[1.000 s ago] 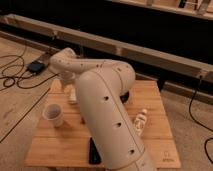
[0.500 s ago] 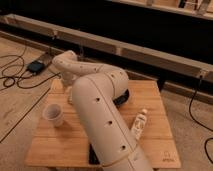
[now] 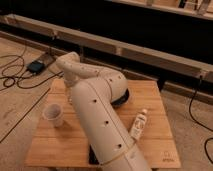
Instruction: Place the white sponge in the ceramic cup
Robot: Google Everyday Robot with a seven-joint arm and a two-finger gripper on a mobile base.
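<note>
The ceramic cup stands upright on the left part of the wooden table, pale with a darker inside. The white sponge is hidden from view. My white arm runs from the bottom edge up across the table's middle, bends at a joint near the far left corner and turns back down. The gripper is hidden behind the arm's thick link, somewhere right of the cup.
A white bottle with a label lies right of the arm. A dark bowl shows partly behind the arm. A black thing lies at the front edge. Cables and a black box sit on the floor, left.
The arm's thick link has swung left, uncovering the bottle and more of the table's right side. The cup has not moved.
</note>
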